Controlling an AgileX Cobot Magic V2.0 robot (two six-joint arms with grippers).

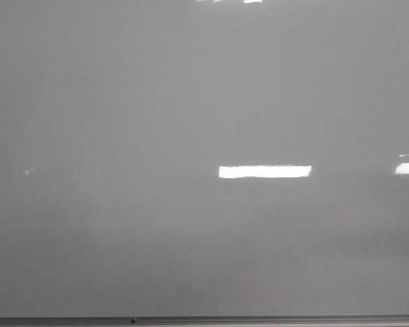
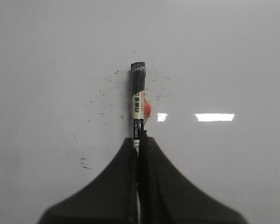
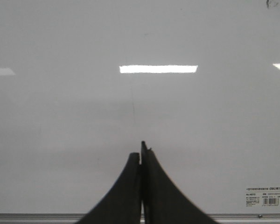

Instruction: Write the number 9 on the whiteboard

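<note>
The whiteboard [image 1: 123, 136] fills the front view, pale grey and glossy, and no number 9 shows on it in any view. Neither gripper shows in the front view. In the left wrist view my left gripper [image 2: 139, 142] is shut and empty, and a black and white marker [image 2: 138, 100] lies on the whiteboard [image 2: 46, 56] beyond its fingertips. In the right wrist view my right gripper [image 3: 141, 156] is shut with nothing between its fingers, above the whiteboard [image 3: 60, 116].
The board's grey metal frame edge [image 1: 259, 319] runs along the near side, also in the right wrist view [image 3: 37, 217]. Small black specks [image 2: 102, 93] and a red spot [image 2: 148, 109] lie round the marker. A printed label [image 3: 263, 197] sits near the frame.
</note>
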